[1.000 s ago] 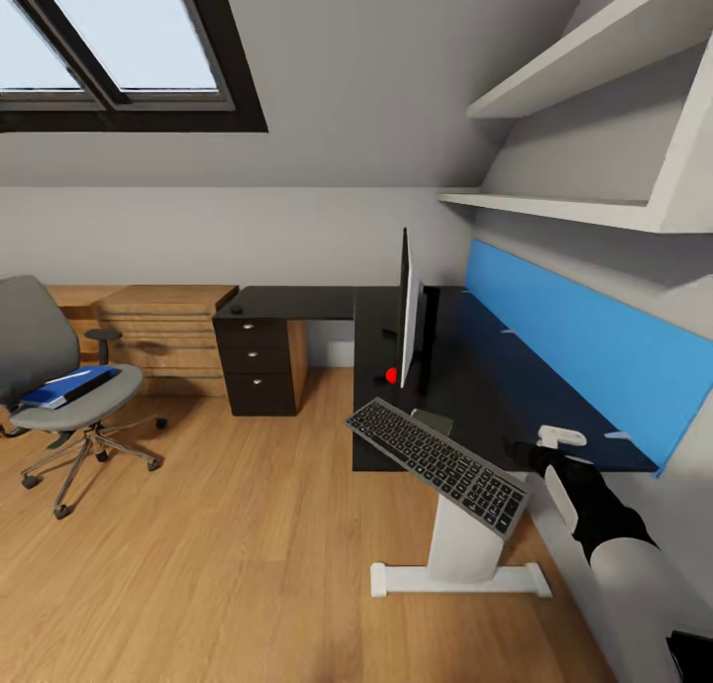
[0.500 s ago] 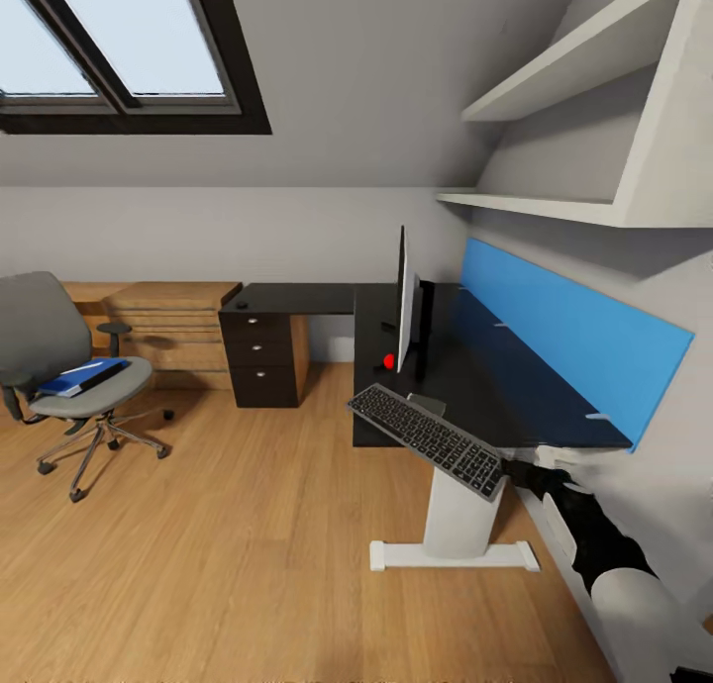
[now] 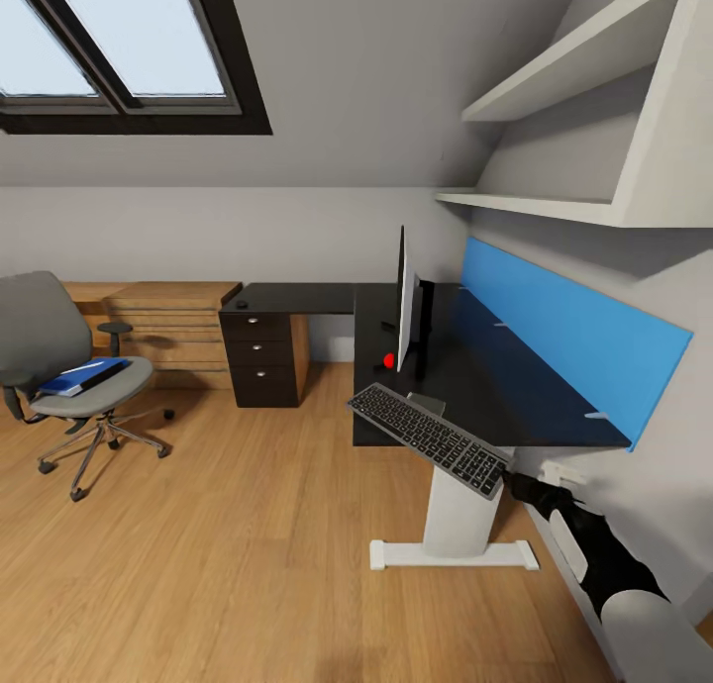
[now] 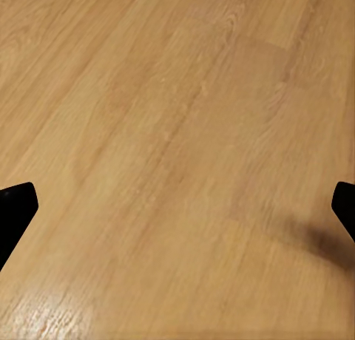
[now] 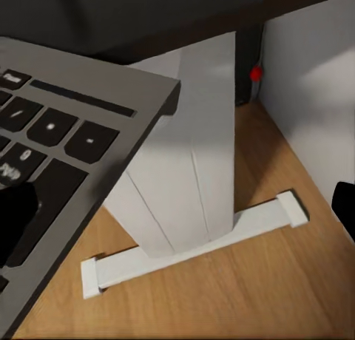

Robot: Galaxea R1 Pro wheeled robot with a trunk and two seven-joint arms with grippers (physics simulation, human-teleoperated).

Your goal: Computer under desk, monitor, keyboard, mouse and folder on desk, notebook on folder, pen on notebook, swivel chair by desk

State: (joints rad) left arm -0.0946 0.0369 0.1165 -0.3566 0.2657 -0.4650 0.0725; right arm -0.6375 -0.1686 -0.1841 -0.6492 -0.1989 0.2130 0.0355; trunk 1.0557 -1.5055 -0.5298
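Observation:
The keyboard (image 3: 428,439) lies askew across the near corner of the black desk (image 3: 485,386), one end sticking out past the edge. My right gripper (image 3: 517,483) (image 5: 177,214) is open at that end, with one finger (image 5: 15,222) over the keys (image 5: 52,133). The monitor (image 3: 404,297) stands edge-on on the desk. The blue folder (image 3: 84,376) lies on the grey swivel chair (image 3: 40,337) at the left. A small dark lump, perhaps the mouse (image 3: 241,305), sits above the black drawers (image 3: 259,358). My left gripper (image 4: 177,207) hangs open over the floor. The pen lies on the chair with the folder.
The desk's white pedestal leg (image 3: 458,520) (image 5: 192,170) stands close to my right arm. A dark case with a red light (image 5: 250,66) is under the desk. A wooden drawer unit (image 3: 158,332) is at the back wall, shelves (image 3: 555,208) hang above the blue panel (image 3: 564,332), and wood floor (image 3: 248,544) lies between chair and desk.
The camera has drawn back a little from the desk. My right gripper has sunk from above the desktop to below its edge. The keyboard has kept its place on the desk.

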